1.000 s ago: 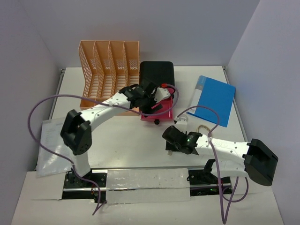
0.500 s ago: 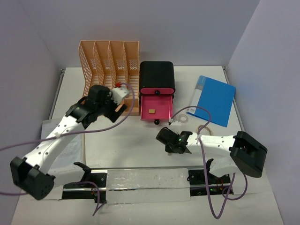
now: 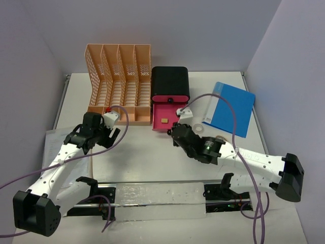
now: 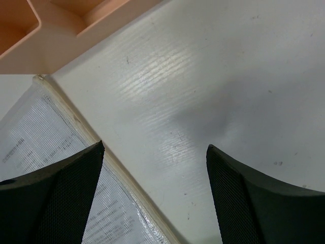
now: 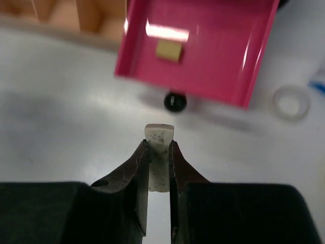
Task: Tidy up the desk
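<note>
The white desk [image 3: 147, 157] carries a black box [image 3: 170, 82] whose pink drawer [image 3: 161, 112] stands pulled open with a small tan block [image 3: 165, 120] inside. My right gripper [image 3: 175, 134] hovers just in front of the drawer, shut on a white speckled eraser [image 5: 159, 137]. In the right wrist view the drawer [image 5: 213, 56] and its black knob [image 5: 175, 102] lie straight ahead of the right gripper [image 5: 159, 145]. My left gripper [image 3: 96, 133] hangs open and empty at the left. Its fingers [image 4: 56, 198] straddle the edge of a clear document sleeve [image 4: 35, 147].
A peach lattice rack [image 3: 119, 76] stands at the back left, its corner [image 4: 45, 46] close to the left gripper. A blue folder [image 3: 231, 107] lies at the back right. A small clear tape ring [image 3: 197, 127] sits right of the drawer. The sleeve [image 3: 58, 155] overhangs the left edge.
My left arm has drawn back from the drawer to the front left, over the sleeve. My right gripper has shut on the eraser and carried it up towards the drawer.
</note>
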You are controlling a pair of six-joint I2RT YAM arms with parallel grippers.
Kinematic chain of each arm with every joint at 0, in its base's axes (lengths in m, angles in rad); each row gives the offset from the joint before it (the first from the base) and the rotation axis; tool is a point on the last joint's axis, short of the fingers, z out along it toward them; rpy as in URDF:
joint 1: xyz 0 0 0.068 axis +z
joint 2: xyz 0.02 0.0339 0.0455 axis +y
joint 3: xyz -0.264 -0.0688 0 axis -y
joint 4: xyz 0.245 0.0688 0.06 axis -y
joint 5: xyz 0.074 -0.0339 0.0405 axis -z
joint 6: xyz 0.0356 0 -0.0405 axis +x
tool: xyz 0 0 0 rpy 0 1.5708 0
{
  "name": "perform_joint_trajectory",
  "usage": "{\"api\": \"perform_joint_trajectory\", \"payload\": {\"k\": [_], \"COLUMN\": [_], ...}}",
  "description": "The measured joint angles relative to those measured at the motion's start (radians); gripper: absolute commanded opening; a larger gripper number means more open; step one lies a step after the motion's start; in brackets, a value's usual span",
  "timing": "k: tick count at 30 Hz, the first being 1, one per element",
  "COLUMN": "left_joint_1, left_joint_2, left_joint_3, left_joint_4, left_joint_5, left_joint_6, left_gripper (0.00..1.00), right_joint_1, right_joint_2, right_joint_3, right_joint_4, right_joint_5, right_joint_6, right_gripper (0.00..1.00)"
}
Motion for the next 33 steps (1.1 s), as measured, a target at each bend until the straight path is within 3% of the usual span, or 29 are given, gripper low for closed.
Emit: {"api": "perform_joint_trajectory", "payload": {"k": [4,8,11,16,21,23,25,28,33], "left_joint_1": [0.004,0.006,0.007,0.014,0.019,0.019,0.019,0.024,0.028], "left_joint_2": [0.006,0.017,0.03,0.063,0.081,0.083,0.083,0.083,0.083], "left_joint_3": [0.0,-0.009,-0.02,-0.03,-0.031,-0.031,-0.031,-0.031,-0.031], "left_joint_4": [0.029,0.048,0.054,0.063,0.064,0.064,0.064,0.064,0.064], "left_joint_5": [-0.011,-0.024,-0.027,-0.027,-0.027,-0.027,-0.026,-0.026,-0.025], "left_joint_6": [-0.028,-0.04,-0.043,-0.047,-0.05,-0.05,-0.05,-0.05,-0.054], "left_gripper": [0.87,0.87,0.86,0.85,0.85,0.85,0.85,0.85,0.85], "right_joint_1": [-0.095,-0.257,-0.334,-0.341,-0.341,-0.342,-0.342,-0.343,-0.343], "right_joint_2": [0.021,0.127,0.219,0.318,0.365,0.381,0.4,0.418,0.419], "right_joint_3": [0.009,0.007,0.007,0.007,0.008,0.011,0.022,0.04,0.053], "right_joint_4": [0.305,0.513,0.571,0.594,0.594,0.59,0.58,0.561,0.54], "right_joint_5": [0.077,0.071,0.062,0.037,0.021,0.018,0.017,0.002,-0.017], "right_joint_6": [-0.236,-0.348,-0.382,-0.394,-0.369,-0.358,-0.344,-0.334,-0.311], "right_gripper": [0.0,0.0,0.0,0.0,0.2,0.37,0.47,0.55,0.56]}}
